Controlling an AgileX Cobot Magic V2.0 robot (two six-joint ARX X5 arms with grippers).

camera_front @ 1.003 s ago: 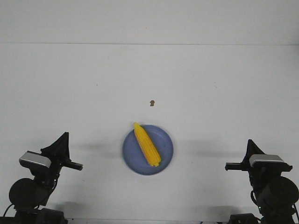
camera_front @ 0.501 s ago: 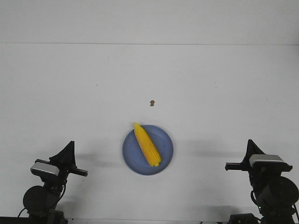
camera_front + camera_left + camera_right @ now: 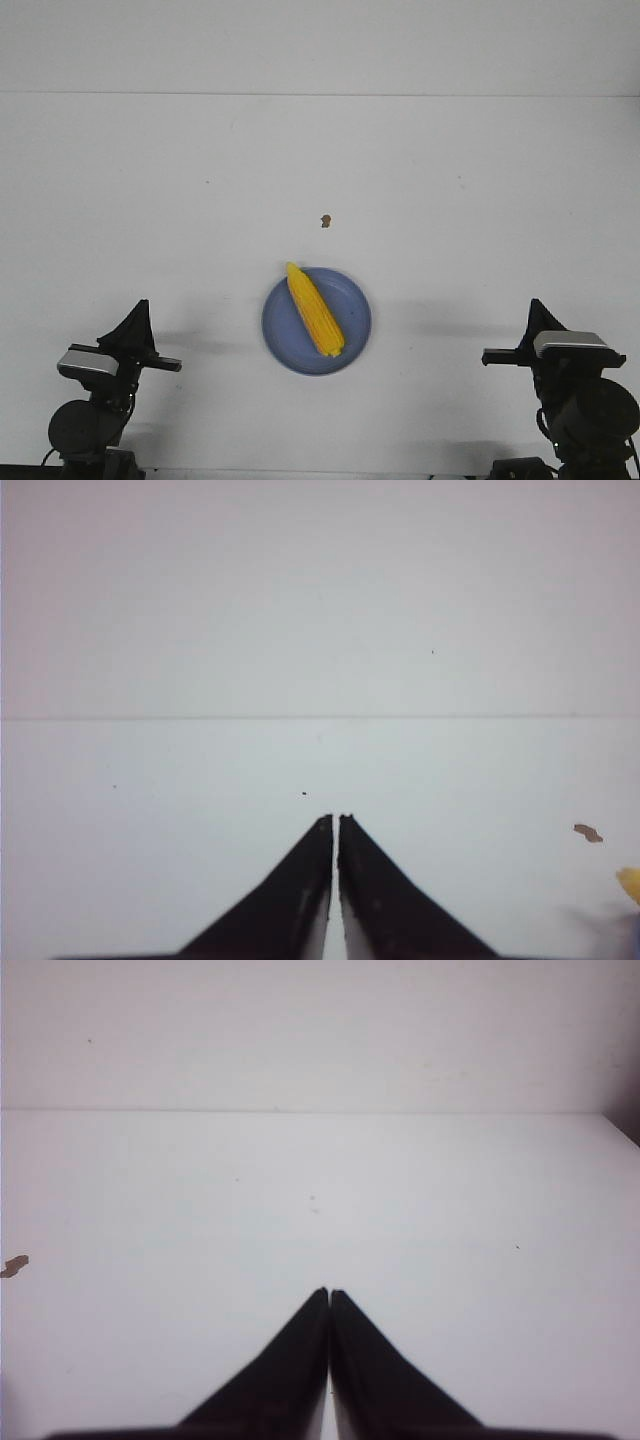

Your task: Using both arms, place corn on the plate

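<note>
The yellow corn point(image 3: 315, 309) lies aslant on the round blue plate point(image 3: 350, 340) near the table's front middle, its pointed tip over the plate's far left rim. My left gripper point(image 3: 139, 305) sits at the front left, well away from the plate, shut with nothing held. In the left wrist view the left gripper point(image 3: 335, 818) shows only a hairline slit, and a sliver of corn point(image 3: 630, 881) peeks in at the edge. My right gripper point(image 3: 534, 303) rests at the front right, shut and empty; the right wrist view shows the right gripper point(image 3: 328, 1292) over bare table.
A small brown speck point(image 3: 325, 221) lies on the white table point(image 3: 450, 200) beyond the plate; the same speck point(image 3: 588, 832) shows in the left wrist view and, as a speck point(image 3: 14, 1265), in the right wrist view. The table's far edge runs across the back.
The left arm first drew back right and down toward the front edge, then shifted slightly left and up. The right arm, corn and plate stayed put.
</note>
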